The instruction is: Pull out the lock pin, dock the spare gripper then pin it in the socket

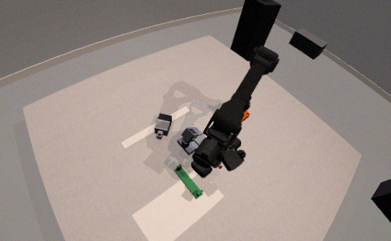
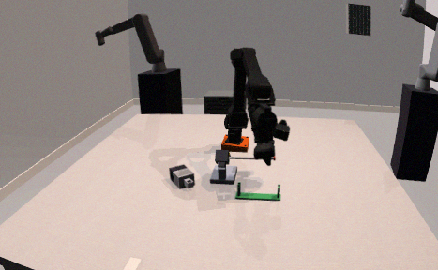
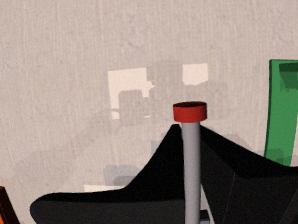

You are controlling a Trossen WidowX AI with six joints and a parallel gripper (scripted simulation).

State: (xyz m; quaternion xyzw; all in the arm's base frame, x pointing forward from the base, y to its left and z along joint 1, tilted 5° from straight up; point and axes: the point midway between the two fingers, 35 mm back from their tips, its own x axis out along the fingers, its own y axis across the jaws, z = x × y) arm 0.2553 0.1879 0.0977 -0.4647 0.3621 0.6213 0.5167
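One big black arm (image 1: 242, 89) (image 2: 255, 77) is reaching over the table (image 1: 106, 96) (image 2: 119, 220), and its orange base (image 1: 245, 115) (image 2: 244, 144) is standing behind the mount (image 1: 188, 146) (image 2: 224, 175). Its gripper (image 2: 265, 157) (image 3: 184, 131) is hanging just beside the mount, with its jaws clamped on the pin. It is probably gripping there so it can slide the pin straight out sideways.

The mount is sitting flat and holding its dark socket (image 1: 191, 135) (image 2: 221, 157) up high, likely so that things can go in.

The green rack (image 1: 188, 182) (image 2: 259, 196) (image 3: 281, 115) is lying near the mount, on the side away from the base. Its end posts are sticking up, maybe to hold the pin for a while.

The spare gripper (image 1: 163, 124) (image 2: 181, 176) is resting on the table, apart from the mount, on the side away from the pin.

The thin pin (image 2: 250, 158) (image 3: 191, 165) is pointing sideways from the socket, its red cap (image 1: 220, 166) (image 2: 274, 158) (image 3: 190, 112) facing away. Whether its tip is still inside, I cannot tell.

I am counting three arms, one mount, one rack with two posts, one spare gripper and one pin.
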